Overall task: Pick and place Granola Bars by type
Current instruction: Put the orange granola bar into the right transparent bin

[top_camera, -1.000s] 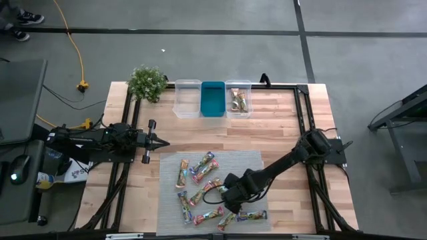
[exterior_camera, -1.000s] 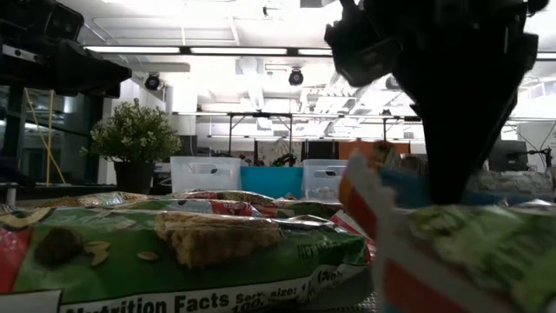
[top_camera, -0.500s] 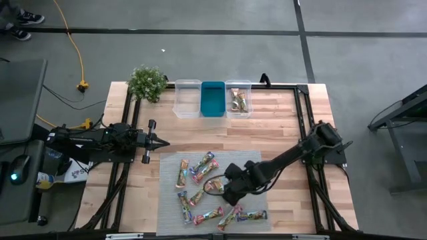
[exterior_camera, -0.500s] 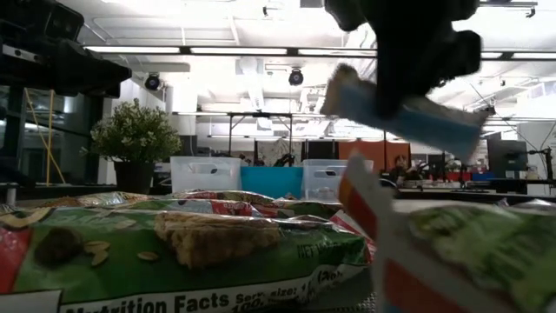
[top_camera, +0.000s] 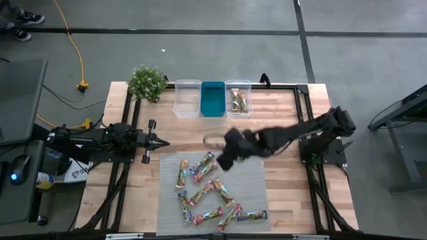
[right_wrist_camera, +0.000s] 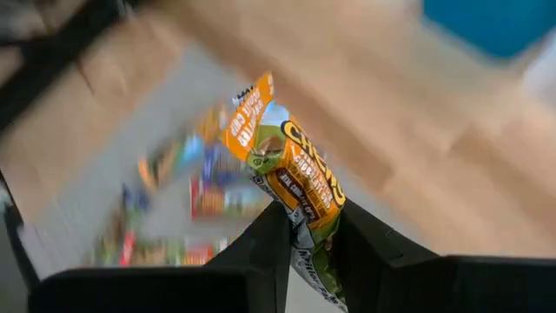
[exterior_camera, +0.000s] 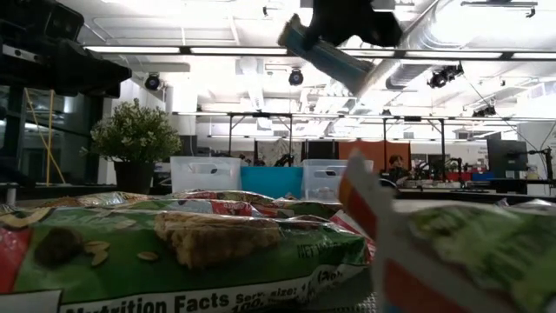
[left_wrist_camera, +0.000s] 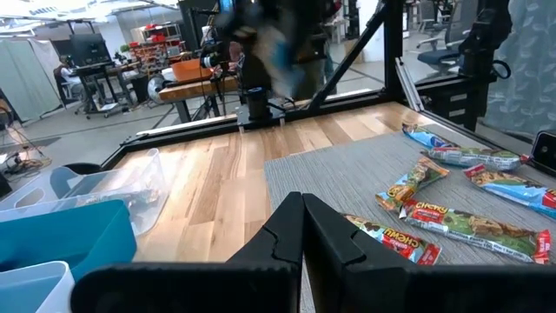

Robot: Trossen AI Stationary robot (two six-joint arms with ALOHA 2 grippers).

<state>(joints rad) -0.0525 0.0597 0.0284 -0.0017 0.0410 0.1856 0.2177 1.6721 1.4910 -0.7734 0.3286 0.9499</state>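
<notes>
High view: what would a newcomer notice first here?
The right end effector hangs above the grey mat's far edge, shut on a granola bar. Other bars lie scattered on the mat; three bins line the far edge. The left end effector waits, shut.

A wooden table [top_camera: 280,127] carries a grey mat [top_camera: 250,177], bins [top_camera: 187,98] and a plant [top_camera: 147,83].

Even, bright overhead light in the high view, with soft shadows. The low view is backlit by ceiling strip lights [exterior_camera: 243,50] at 12 o'clock, and the nearest granola bars [exterior_camera: 217,239] loom out of focus. The right wrist view is heavily motion-blurred (only the held bar [right_wrist_camera: 291,174] reads sharply).
</notes>
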